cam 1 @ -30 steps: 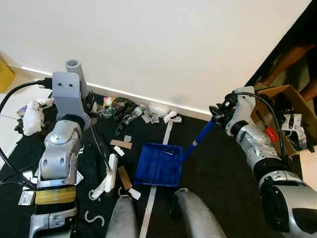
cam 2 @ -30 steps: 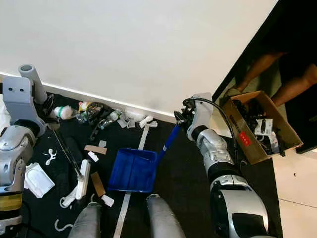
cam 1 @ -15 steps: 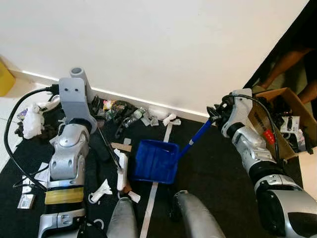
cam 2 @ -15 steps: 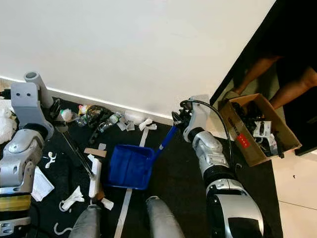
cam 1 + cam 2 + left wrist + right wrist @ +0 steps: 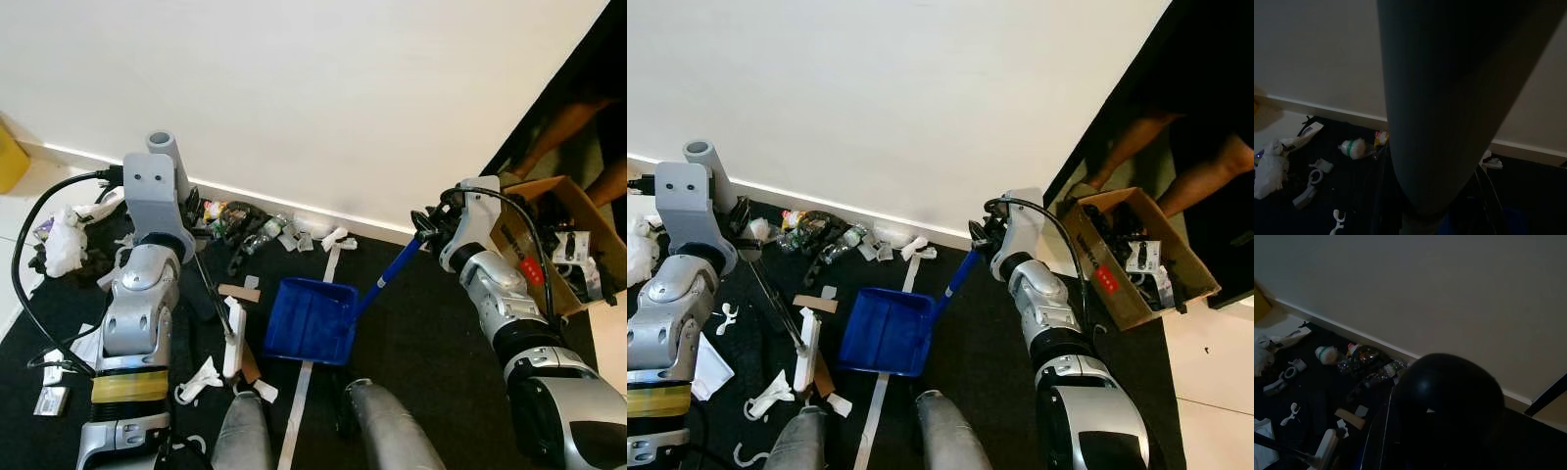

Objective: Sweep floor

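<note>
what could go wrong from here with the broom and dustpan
The broom head sits left of the dustpan, with cardboard scraps between them; a stroke may push these past the pan's side. The litter along the wall lies behind the pan and could be missed.

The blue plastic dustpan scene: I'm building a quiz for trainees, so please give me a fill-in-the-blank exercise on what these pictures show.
1. The blue plastic dustpan rests on the ____ floor mat.
2. The right hand grips the top of the dustpan's long ____ handle.
3. The left hand holds the thin rod of the white-headed broom, whose head lies on the robot's ____ side of the dustpan.
4. The open brown box is made of ____.

Missing words: black; blue; left; cardboard
</note>
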